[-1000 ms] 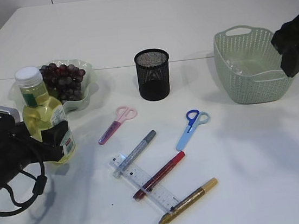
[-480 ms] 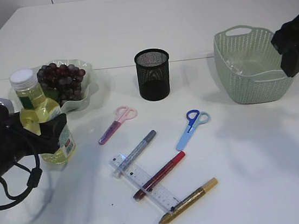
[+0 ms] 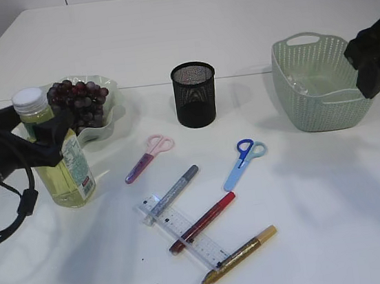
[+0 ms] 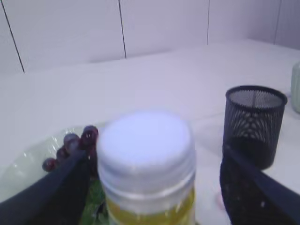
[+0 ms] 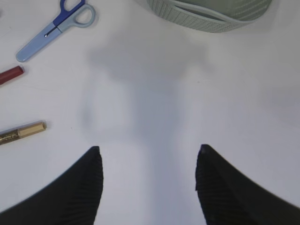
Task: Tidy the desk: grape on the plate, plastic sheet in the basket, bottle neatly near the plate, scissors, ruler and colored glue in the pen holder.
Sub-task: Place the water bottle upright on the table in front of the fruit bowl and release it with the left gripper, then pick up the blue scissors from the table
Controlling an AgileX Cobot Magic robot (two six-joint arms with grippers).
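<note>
Standing upright, bottle (image 3: 58,152), between spread jaws, left gripper (image 4: 154,187)

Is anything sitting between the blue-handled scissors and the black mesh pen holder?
Nothing visible does. The blue-handled scissors lie in front and to the right of the black mesh pen holder, with only bare white table between them.

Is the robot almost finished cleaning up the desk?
Not yet. Done: the grapes sit on the plate, something clear lies in the basket, and the bottle stands beside the plate. In hand: the left gripper is open around the bottle. Left: pink scissors, blue scissors, ruler and glue pens lie outside the pen holder.
</note>
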